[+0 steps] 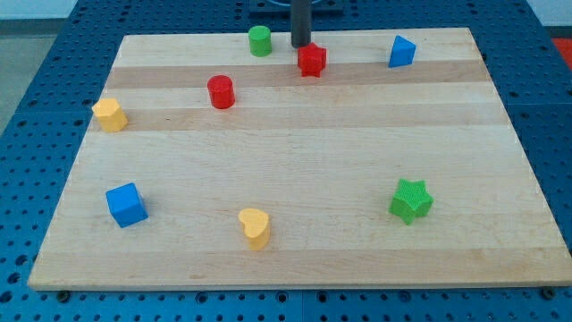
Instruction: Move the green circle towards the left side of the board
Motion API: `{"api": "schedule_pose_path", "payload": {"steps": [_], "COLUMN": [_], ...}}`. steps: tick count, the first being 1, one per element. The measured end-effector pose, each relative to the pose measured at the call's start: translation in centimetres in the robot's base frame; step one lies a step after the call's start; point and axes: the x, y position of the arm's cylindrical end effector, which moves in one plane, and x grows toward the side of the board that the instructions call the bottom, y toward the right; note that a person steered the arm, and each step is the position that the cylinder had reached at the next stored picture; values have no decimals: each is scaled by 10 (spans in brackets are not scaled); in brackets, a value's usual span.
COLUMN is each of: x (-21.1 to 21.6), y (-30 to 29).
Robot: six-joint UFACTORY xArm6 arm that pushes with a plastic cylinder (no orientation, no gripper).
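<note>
The green circle (260, 40) is a small green cylinder standing near the top edge of the wooden board (295, 170), a little left of centre. My tip (301, 45) is the lower end of the dark rod coming down from the view's top. It stands just right of the green circle with a small gap between them, and just above-left of a red star-like block (312, 60).
A red cylinder (221, 91) stands below-left of the green circle. A yellow block (110, 114) sits at the left edge. A blue block (402, 52) is top right, a blue cube (126, 204) bottom left, a yellow heart (255, 227) bottom centre, a green star (411, 199) lower right.
</note>
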Motion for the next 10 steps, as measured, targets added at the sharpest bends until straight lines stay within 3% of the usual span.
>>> {"api": "schedule_pose_path", "payload": {"steps": [2, 4, 5, 6, 7, 10], "x": [4, 16, 21, 38, 42, 73], "y": [-134, -55, -121, -143, -100, -209]}}
